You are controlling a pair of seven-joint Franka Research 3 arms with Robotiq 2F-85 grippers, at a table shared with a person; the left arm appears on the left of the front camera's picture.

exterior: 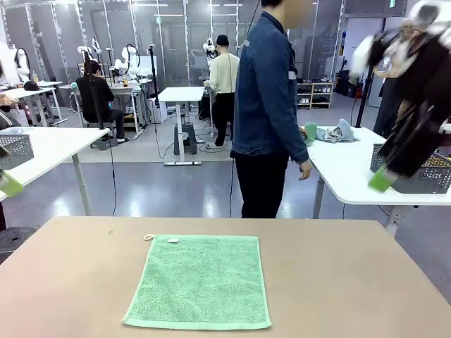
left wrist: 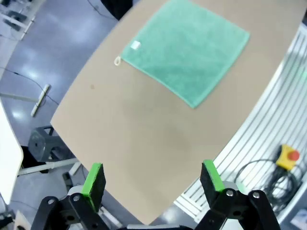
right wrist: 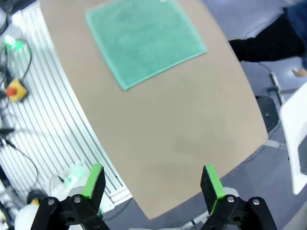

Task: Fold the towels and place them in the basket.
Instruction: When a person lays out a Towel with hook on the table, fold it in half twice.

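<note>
left gripper (left wrist: 152, 179) jaws spread wide, empty, high over the table (left wrist: 144, 124) | right gripper (right wrist: 152, 181) likewise spread, empty | mint towel (exterior: 199, 282) lay flat, lower centre of front view, loop (exterior: 148, 237) at its upper-left corner | judged light, limp, grippy terry; best pinched at two adjacent corners
</note>
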